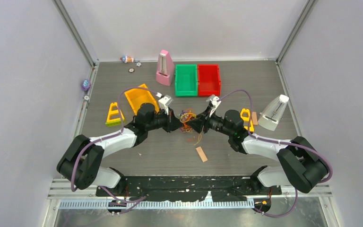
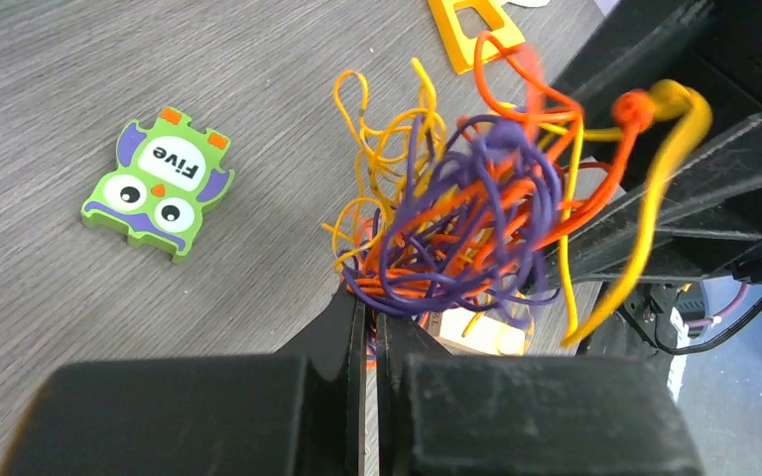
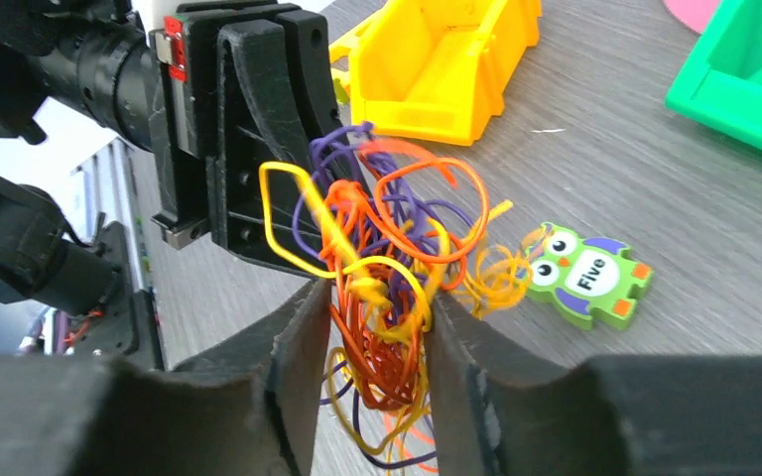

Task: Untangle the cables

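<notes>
The cables (image 1: 187, 117) are one tangled wad of thin orange, yellow and dark purple strands, held just above the table's middle between both grippers. My left gripper (image 1: 178, 124) is shut on the wad's lower edge; in the left wrist view its jaws (image 2: 369, 312) pinch orange and purple strands of the cables (image 2: 476, 218). My right gripper (image 1: 196, 124) faces it from the right. In the right wrist view its fingers (image 3: 379, 317) are parted around a thick bunch of the cables (image 3: 387, 248), and loose loops hang below.
A green owl tile marked "Five" (image 2: 159, 183) lies beside the tangle. A yellow bin (image 1: 139, 98) is at the left, and green (image 1: 185, 79) and red (image 1: 209, 79) bins at the back. A pink metronome (image 1: 164, 68), a white metronome (image 1: 274, 112) and a wooden block (image 1: 202, 154) stand around.
</notes>
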`<action>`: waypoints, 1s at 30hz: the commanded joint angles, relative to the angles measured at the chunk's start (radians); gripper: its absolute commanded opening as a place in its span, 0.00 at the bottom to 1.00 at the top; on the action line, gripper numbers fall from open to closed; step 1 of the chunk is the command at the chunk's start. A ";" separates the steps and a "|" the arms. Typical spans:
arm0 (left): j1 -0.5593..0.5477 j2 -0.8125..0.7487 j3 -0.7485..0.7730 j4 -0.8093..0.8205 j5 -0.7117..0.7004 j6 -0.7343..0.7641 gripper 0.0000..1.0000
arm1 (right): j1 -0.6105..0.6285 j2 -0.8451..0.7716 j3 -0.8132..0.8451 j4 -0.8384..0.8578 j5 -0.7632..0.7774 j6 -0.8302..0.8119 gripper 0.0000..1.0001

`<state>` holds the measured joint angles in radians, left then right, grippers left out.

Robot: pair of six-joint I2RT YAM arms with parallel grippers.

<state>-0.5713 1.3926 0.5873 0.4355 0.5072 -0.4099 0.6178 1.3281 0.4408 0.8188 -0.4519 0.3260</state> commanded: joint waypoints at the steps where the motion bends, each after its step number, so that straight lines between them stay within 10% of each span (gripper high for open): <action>1: -0.003 -0.044 0.002 0.021 -0.039 0.013 0.00 | -0.001 -0.059 0.001 -0.003 0.078 -0.025 0.53; 10: -0.003 -0.101 -0.038 0.038 -0.105 0.018 0.00 | -0.003 -0.049 0.020 -0.047 0.114 -0.044 0.52; 14: -0.003 -0.110 -0.044 0.042 -0.106 0.019 0.00 | -0.003 -0.038 0.032 -0.070 0.115 -0.049 0.13; 17: -0.003 -0.107 -0.042 0.041 -0.094 0.029 0.00 | -0.003 -0.043 0.037 -0.084 0.133 -0.050 0.06; 22: -0.005 -0.092 -0.033 0.037 -0.057 0.047 0.69 | -0.003 -0.070 0.013 -0.051 0.121 -0.035 0.05; 30: -0.073 -0.042 0.027 -0.039 -0.103 0.129 0.79 | -0.010 -0.086 -0.010 0.040 0.017 0.024 0.05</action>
<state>-0.5976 1.3258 0.5545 0.4240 0.4263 -0.3515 0.6167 1.2808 0.4389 0.7456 -0.3706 0.3134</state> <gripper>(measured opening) 0.777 0.103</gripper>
